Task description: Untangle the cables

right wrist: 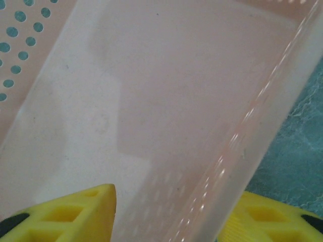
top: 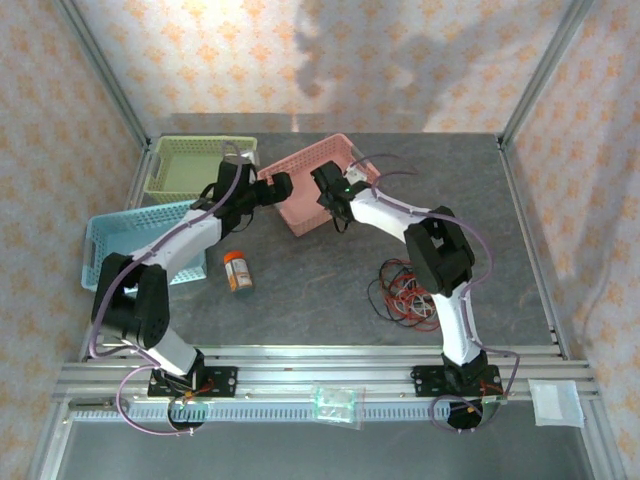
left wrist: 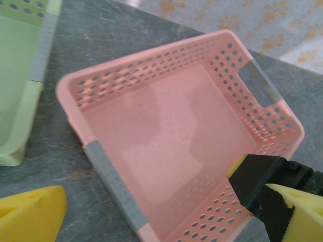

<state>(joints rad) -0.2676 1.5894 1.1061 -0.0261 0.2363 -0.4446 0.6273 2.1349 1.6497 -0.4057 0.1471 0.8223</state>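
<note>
The cables [top: 405,295] lie in a tangled heap of red and black loops on the table, beside my right arm's base, with no gripper near them. My right gripper [top: 333,200] is at the near wall of the pink basket [top: 305,155]. Its yellow fingers [right wrist: 75,212] stand apart on either side of that wall [right wrist: 202,166], one inside and one outside, and the gripper [right wrist: 174,214] is closing. My left gripper [top: 278,188] hovers wide open at the basket's left corner. In its wrist view the gripper [left wrist: 166,222] is above the basket's taped rim [left wrist: 113,186].
A green basket [top: 190,165] stands at the back left, also seen in the left wrist view [left wrist: 20,75]. A blue basket [top: 110,240] sits under my left arm. A small orange-lidded bottle [top: 238,270] lies on the table to the right of it.
</note>
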